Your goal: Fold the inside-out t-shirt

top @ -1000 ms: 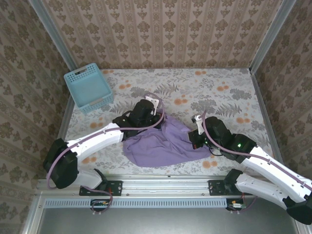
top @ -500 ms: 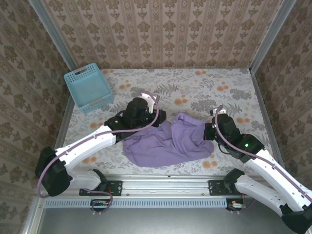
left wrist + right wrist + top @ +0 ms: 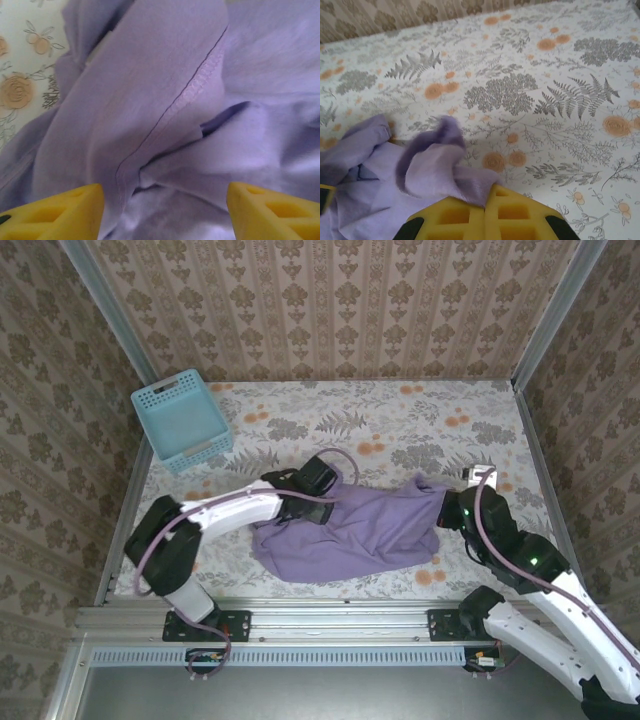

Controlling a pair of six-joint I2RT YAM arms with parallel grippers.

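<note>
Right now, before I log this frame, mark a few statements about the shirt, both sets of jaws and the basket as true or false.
1. The t-shirt lies neatly folded. False: it is a rumpled, unfolded heap.
2. The right gripper has its jaws shut on a fold of the t-shirt. True.
3. The left gripper has its jaws clamped on cloth. False: they stand apart over the t-shirt.
4. The blue basket sits apart from the t-shirt, at the far left. True.
</note>
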